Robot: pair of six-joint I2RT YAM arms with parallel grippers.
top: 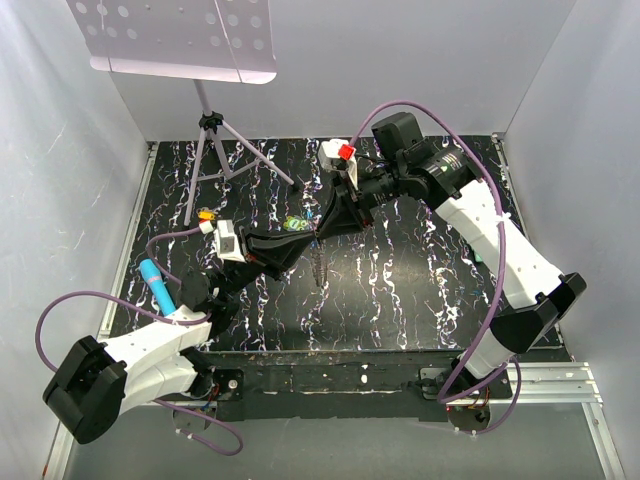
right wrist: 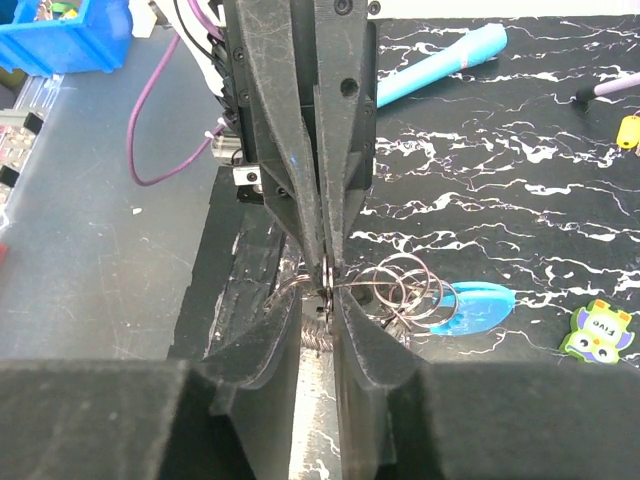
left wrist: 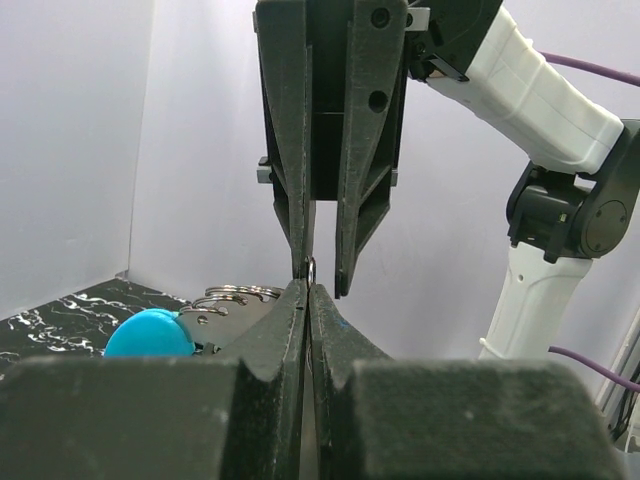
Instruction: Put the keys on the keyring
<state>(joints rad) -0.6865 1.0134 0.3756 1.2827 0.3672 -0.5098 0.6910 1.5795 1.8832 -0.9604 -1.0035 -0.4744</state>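
Readable text: none that can be made out for certain | Only marking: a painted white and purple face and body on the green owl-shaped figure point(right wrist: 598, 330), right wrist view | Legibility: no characters to read

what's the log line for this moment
left gripper shut on metal ring | right gripper jaws slightly apart around it | beaded chain hanging below
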